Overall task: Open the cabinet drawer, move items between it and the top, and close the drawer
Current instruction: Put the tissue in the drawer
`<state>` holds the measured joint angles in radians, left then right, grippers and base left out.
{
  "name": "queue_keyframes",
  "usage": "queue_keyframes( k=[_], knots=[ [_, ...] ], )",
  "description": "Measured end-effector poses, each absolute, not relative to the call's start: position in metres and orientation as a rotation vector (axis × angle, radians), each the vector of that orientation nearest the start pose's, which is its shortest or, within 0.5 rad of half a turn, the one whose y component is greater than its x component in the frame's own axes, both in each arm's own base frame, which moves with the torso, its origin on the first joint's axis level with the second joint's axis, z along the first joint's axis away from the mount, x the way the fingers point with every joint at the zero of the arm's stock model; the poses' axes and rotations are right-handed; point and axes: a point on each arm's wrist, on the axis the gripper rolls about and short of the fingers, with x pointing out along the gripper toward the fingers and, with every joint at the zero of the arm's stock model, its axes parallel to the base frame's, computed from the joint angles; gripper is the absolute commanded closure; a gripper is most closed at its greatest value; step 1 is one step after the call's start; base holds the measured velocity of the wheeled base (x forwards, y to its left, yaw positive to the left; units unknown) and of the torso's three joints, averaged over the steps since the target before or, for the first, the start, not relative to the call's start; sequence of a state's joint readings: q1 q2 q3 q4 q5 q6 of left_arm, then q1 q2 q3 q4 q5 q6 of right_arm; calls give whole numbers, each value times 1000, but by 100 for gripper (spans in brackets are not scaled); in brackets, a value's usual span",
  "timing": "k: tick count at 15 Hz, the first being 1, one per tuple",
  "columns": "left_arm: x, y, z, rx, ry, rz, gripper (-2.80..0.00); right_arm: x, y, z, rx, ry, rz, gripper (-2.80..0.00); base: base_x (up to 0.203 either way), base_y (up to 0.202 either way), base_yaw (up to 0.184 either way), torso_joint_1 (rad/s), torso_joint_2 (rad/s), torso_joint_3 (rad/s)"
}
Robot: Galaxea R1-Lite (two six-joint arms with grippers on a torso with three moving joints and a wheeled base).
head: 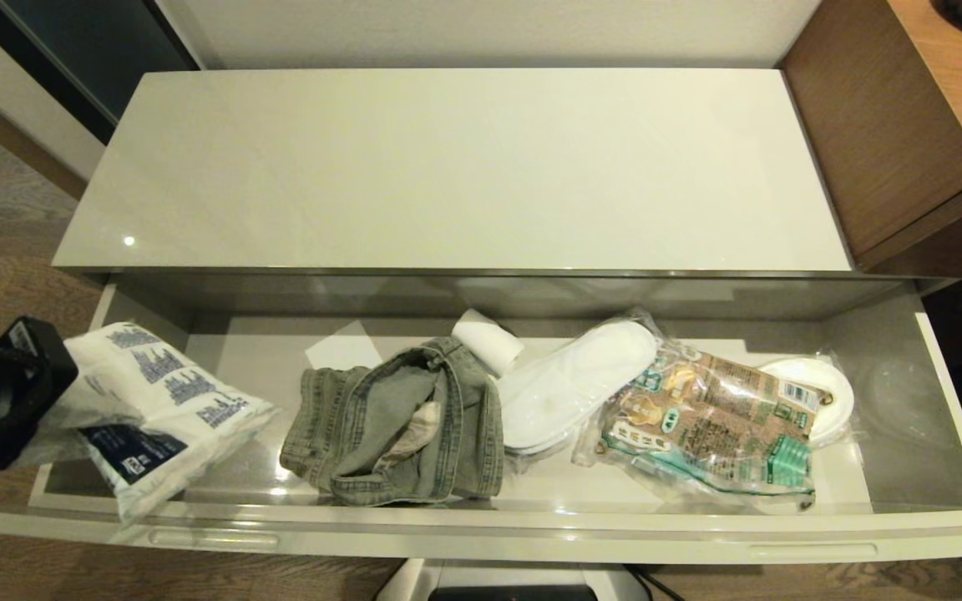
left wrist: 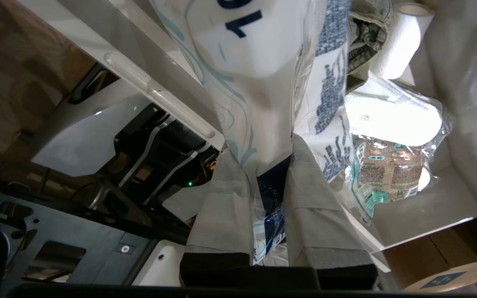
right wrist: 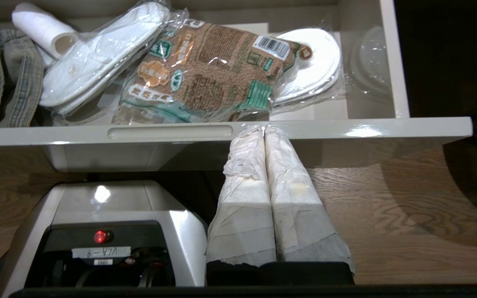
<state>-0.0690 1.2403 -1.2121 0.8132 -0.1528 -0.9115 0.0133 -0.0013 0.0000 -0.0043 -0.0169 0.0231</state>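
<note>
The drawer (head: 481, 534) stands pulled fully out so the items can go into it, below the bare cabinet top (head: 456, 167). The left gripper (left wrist: 269, 194), at the drawer's left end, has its jaws clamped on the white plastic pack (head: 159, 409), holding it above the front corner. The crinkly bag (head: 715, 421) lies on the slippers (head: 573, 384) at the right, while the right gripper (right wrist: 264, 132) waits pressed shut and empty below the drawer front.

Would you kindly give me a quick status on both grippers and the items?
Left gripper shut on white pack, at drawer's left end. Right gripper shut, empty, below drawer front. Crinkly bag in drawer; cabinet top unobstructed.

"6-V7A" on robot base label (right wrist: 101, 252)
</note>
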Motion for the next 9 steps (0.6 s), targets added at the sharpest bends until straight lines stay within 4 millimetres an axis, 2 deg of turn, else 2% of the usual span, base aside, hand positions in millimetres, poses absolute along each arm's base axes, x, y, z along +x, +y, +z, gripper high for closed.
queue_keyframes(
  k=[3,4,7,9],
  knots=[
    [144,-13,274,-888,884,191,0,-23,-1,76,23,-5,-3,0,0,0,0,0,0,0],
    [148,-13,270,-891,876,179,0,-23,-1,76,24,-6,-3,0,0,0,0,0,0,0],
    [166,-15,238,-911,859,110,0,-23,-1,76,24,-6,-3,0,0,0,0,0,0,0],
    [175,-16,232,-917,824,73,0,-23,-1,76,24,-6,-3,0,0,0,0,0,0,0]
  ],
)
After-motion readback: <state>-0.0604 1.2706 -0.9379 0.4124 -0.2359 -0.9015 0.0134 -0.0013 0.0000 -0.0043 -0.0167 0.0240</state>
